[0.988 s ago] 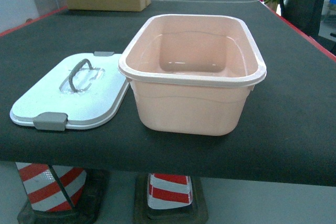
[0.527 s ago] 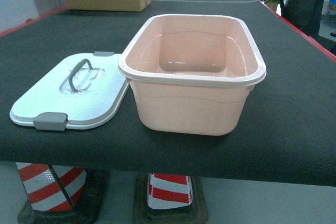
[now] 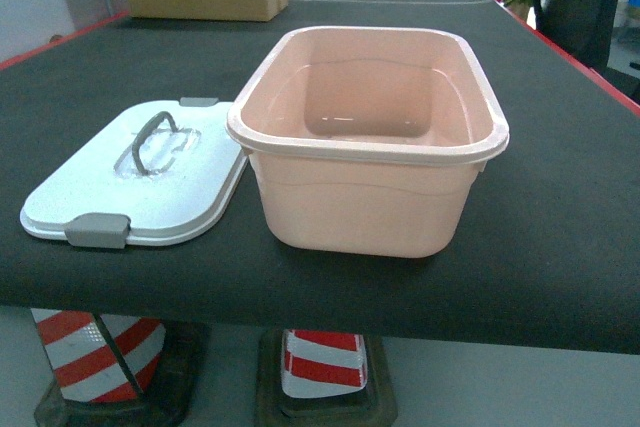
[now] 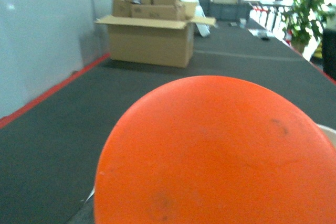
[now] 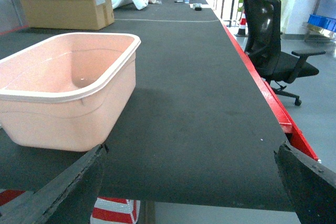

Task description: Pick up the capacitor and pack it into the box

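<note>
Since a second ago the view has shifted only slightly; the left pincer has moved up and sideways. The box [image 3: 368, 137] sits open and empty on the bench [image 3: 560, 217], lid [image 3: 135, 175] touching its left side. The right pincer [image 5: 191, 182] hangs wide open near the box; the left pincer is partly open, holding an orange dome [image 4: 218, 153] that blocks its view. No capacitor shows, so find it first.

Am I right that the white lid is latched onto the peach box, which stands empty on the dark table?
Not quite: the white lid is off, lying flat on the dark table beside the peach box, on the box's left in the head view. The box is open and looks empty there.
</note>
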